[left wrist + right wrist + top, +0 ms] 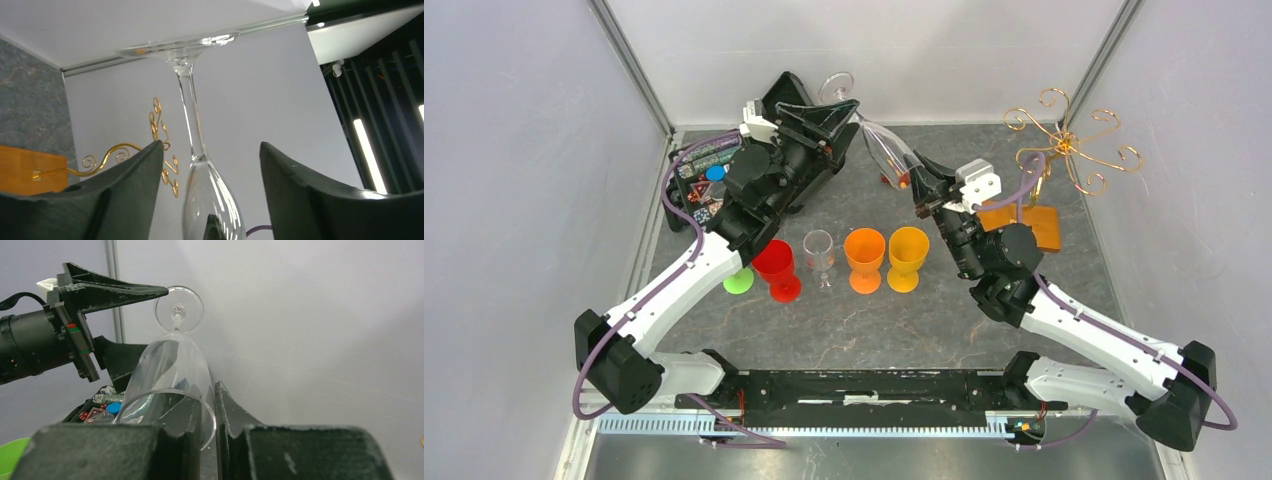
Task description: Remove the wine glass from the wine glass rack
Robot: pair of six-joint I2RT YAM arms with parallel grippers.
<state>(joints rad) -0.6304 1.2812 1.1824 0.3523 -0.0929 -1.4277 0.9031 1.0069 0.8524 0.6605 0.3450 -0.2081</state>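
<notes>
A clear, long-stemmed wine glass (pixel 886 148) hangs tilted above the back of the grey stone-patterned table (pixel 824 330). Its round foot points toward the rear wall. It is well apart from the thin gold wire rack (pixel 1069 145), which stands on an orange-brown wooden base at the back right, so the glass looks to be off the rack already.

The right gripper (pixel 207 395) is pinched on the bowl's rim, one finger inside and one outside. The left gripper (pixel 211 145) has its jaws wide apart on either side of the stem, touching nothing.

The step in hand appears to be a handover. To do it well, the left fingers should draw back squarely and gently from the stem. The right should keep its hold, since thin glass gripped by its rim could slip or crack. A row of coloured plastic goblets (pixel 864 258) stands nearer the arms.
</notes>
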